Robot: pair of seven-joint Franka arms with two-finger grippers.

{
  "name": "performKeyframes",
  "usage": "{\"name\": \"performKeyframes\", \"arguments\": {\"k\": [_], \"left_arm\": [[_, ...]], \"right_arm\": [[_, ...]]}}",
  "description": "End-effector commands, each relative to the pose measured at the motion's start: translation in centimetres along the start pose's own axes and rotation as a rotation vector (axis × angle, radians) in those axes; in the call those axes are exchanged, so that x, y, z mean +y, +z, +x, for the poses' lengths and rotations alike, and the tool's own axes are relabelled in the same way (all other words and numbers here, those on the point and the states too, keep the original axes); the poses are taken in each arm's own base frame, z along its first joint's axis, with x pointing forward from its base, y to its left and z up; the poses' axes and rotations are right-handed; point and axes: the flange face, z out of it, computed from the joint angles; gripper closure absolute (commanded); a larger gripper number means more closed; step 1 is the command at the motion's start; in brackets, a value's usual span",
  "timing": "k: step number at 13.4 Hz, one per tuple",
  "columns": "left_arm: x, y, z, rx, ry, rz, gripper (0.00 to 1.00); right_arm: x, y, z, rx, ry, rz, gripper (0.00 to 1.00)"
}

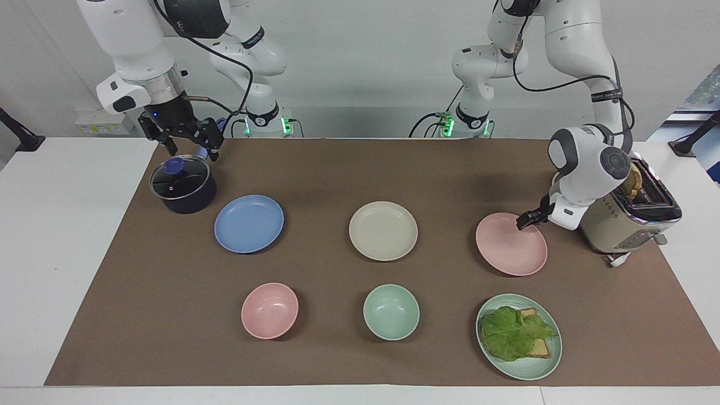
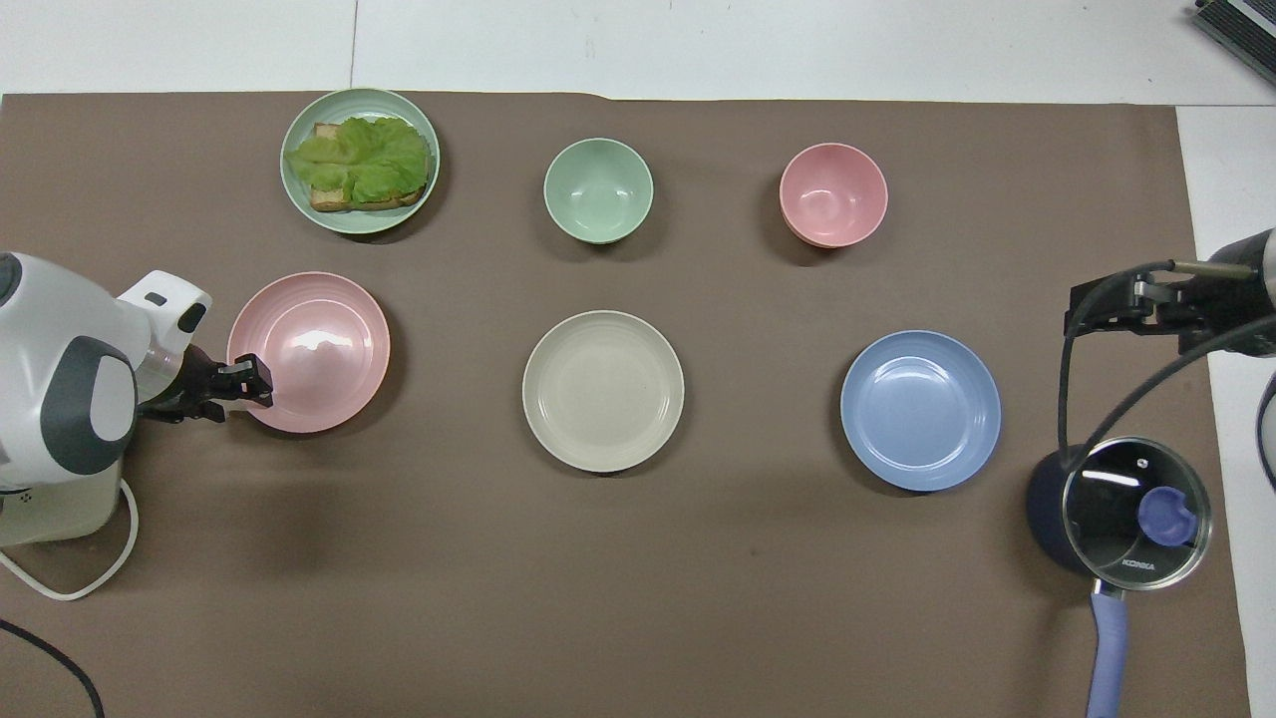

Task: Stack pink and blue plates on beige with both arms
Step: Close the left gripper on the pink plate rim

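We are at the grasp on the pink plate [image 1: 511,243], which lies flat on the brown mat [image 1: 360,169] toward the left arm's end, beside the beige plate [image 1: 383,230] at the middle. The blue plate [image 1: 248,223] sits toward the right arm's end, beside the lidded pot [image 1: 182,184]. To do this step well, we judge the pinch should take the rim squarely before any lift, and the plate should stay level on its way over the beige one. The left gripper [image 1: 524,220] is at the plate's rim on the toaster's [image 1: 624,216] side; its fingers are closing but have not yet closed on it. The right gripper [image 1: 188,147] waits high beside the pot with its fingers spread. The toaster is partly covered by the left arm.
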Motion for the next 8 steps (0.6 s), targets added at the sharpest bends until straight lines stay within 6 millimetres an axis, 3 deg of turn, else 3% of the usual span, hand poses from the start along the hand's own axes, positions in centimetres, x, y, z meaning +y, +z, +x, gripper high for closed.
{"name": "performKeyframes", "arguments": {"k": [1,4,8], "left_arm": [[-0.1,-0.6,-0.7,0.016,-0.018,-0.011,1.00],[0.5,-2.1,-0.5,-0.017,-0.007,-0.020,1.00],[2.0,-7.7,-0.1,-0.091,-0.015,-0.077,1.00]], "right_arm": [[0.6,0.0,-0.5,0.011,-0.026,0.027,0.00],[0.6,0.0,-0.5,0.011,-0.026,0.026,0.00],[0.6,-0.1,-0.6,0.013,-0.026,0.027,0.00]]}}
